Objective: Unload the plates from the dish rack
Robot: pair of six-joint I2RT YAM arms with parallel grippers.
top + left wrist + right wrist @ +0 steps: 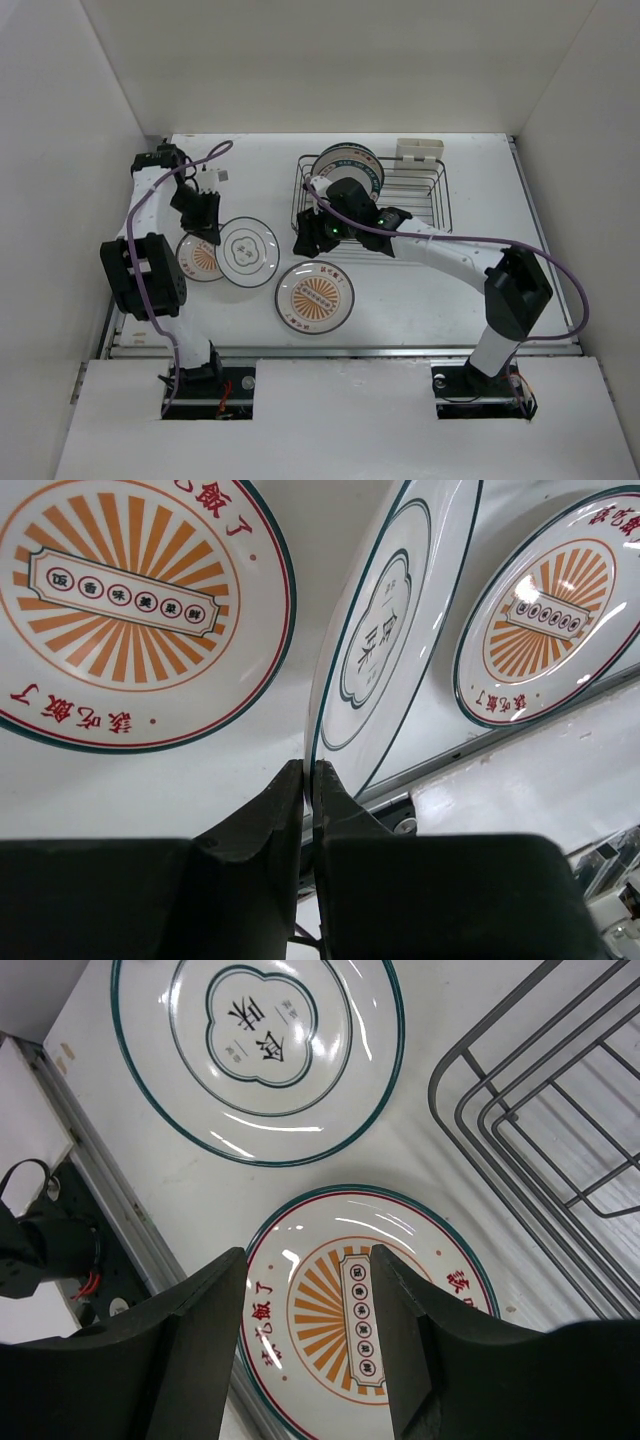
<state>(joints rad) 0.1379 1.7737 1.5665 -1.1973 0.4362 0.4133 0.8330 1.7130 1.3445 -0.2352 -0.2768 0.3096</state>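
At the table's left, I am pinching the rim of the clover-centred plate (pixel 385 630) in my shut left gripper (pixel 308 780).
I am taking it by the edge, since only that thin lip fits between my jaws. It is tilted in the air between the left sunburst plate (pixel 198 257) and the nearer sunburst plate (pixel 365 1320). My right gripper (pixel 308 1260) is hanging open and empty over that nearer one, just beside the dish rack (pixel 415 195) corner, where more plates (pixel 350 165) are standing upright. Bare table (pixel 420 310) is lying open to the right.
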